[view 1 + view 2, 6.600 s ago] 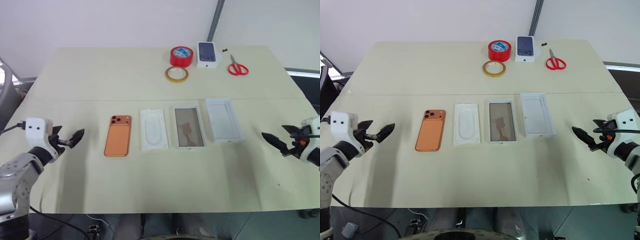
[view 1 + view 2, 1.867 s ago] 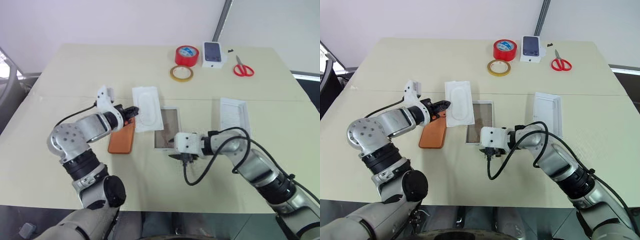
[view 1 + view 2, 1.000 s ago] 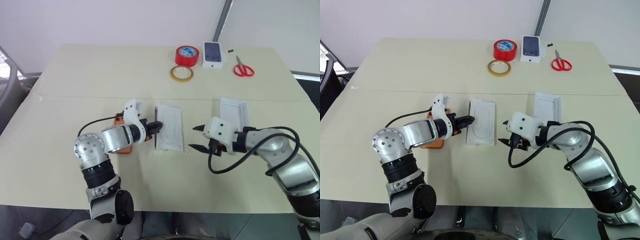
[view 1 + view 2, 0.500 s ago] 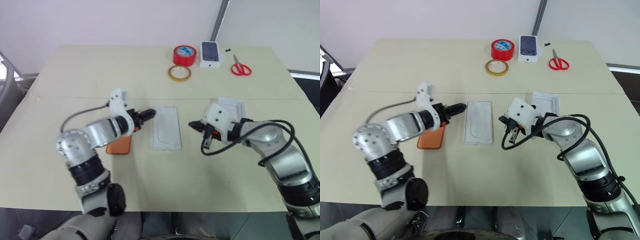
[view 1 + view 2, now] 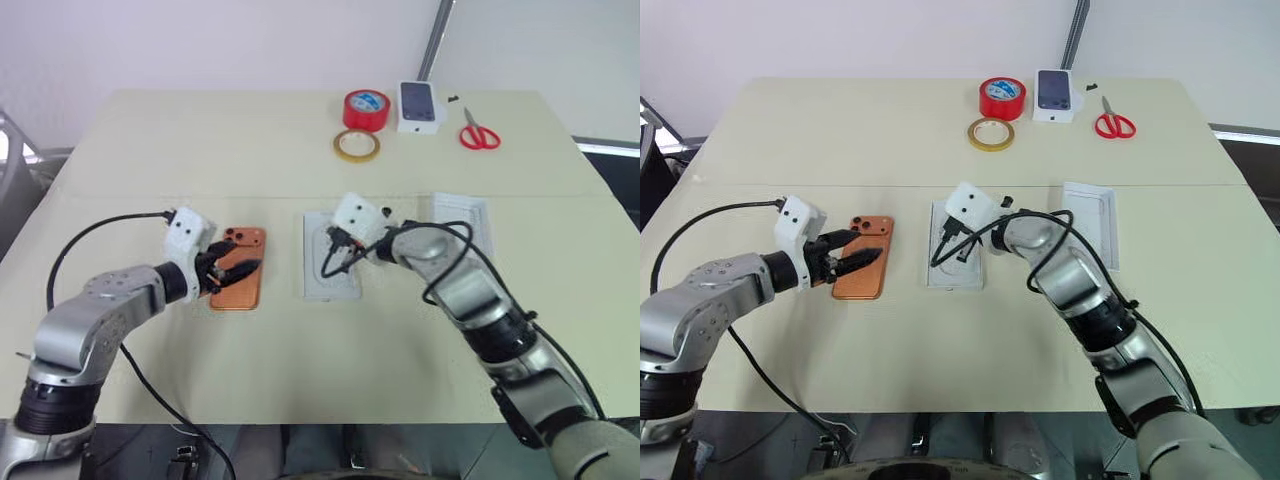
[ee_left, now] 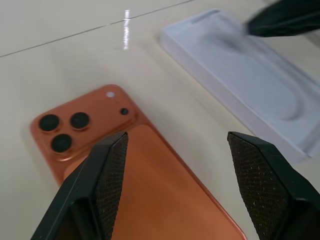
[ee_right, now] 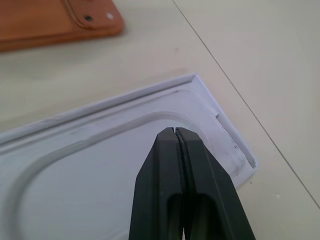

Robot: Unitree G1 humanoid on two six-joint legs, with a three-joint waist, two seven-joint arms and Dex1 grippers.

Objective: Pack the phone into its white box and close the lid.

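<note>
The phone (image 6: pixel 150 165) lies flat on the table, under the spread fingers of the left gripper (image 6: pixel 175 165). The right gripper (image 7: pixel 177 134), fingers pressed together and empty, points over the white box (image 7: pixel 100 165).

phones (image 5: pixel 238 268) 1 | tape rolls (image 5: pixel 366 108) 2 | scissors (image 5: pixel 479 137) 1

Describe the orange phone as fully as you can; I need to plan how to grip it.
The phone is a flat orange slab with rounded corners and a smooth, matte-looking back. It lies back-up on the table, its raised camera cluster of three dark lenses at the far corner. It sits just left of the white box with its moulded insert, apart from it. The left gripper stands open over the phone; whether the fingers touch it cannot be told.
</note>
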